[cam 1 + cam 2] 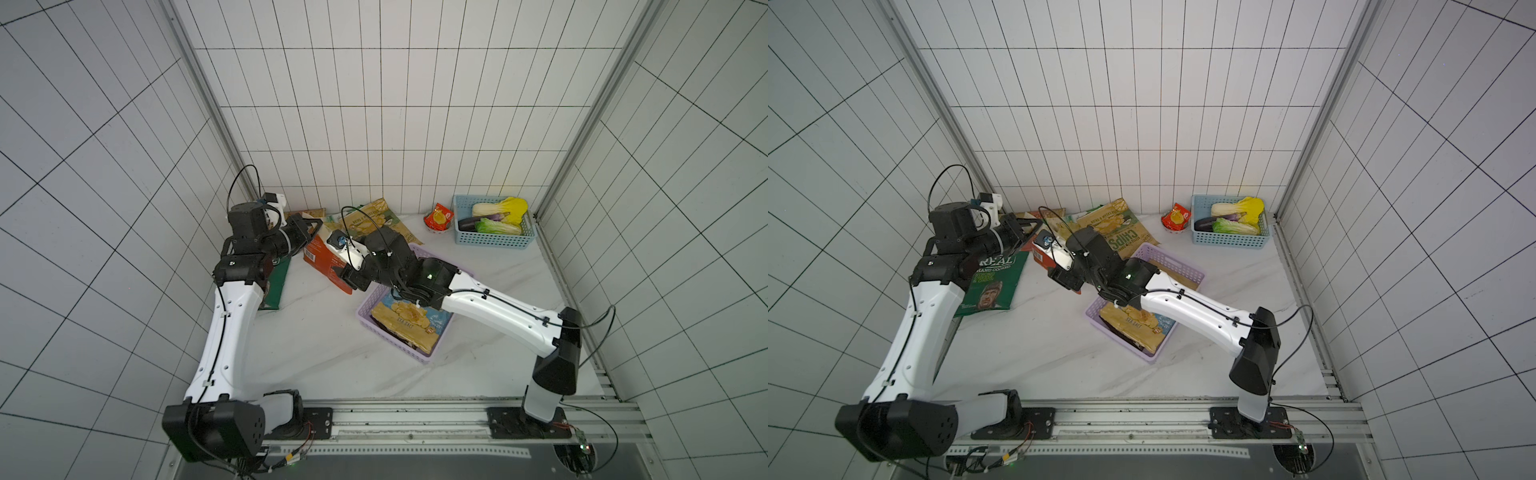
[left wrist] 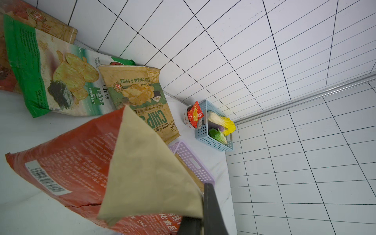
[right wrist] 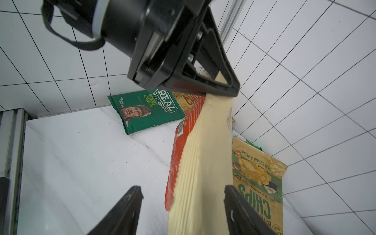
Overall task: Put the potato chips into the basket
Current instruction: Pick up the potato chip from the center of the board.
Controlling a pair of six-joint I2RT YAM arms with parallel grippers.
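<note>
My left gripper (image 1: 318,226) (image 2: 203,195) is shut on the cream top seam of an orange-red chips bag (image 1: 324,259) (image 2: 81,166) and holds it up at a tilt at the back left. My right gripper (image 1: 345,280) (image 3: 182,189) stands open, with the far end of that seam (image 3: 203,162) between its fingers. The lilac basket (image 1: 370,299) (image 1: 1167,262) lies just right of it with a tan bag (image 1: 411,320) inside. On the table lie a green REAL bag (image 1: 994,278) (image 3: 146,107), a tan CHIPS bag (image 1: 1121,228) (image 2: 142,95) and a green-white bag (image 2: 61,75).
A light blue basket (image 1: 494,239) with vegetables stands in the back right corner, with a small red packet (image 1: 438,216) to its left. A brown bag (image 2: 40,22) leans on the back wall. Tiled walls close in the back and both sides.
</note>
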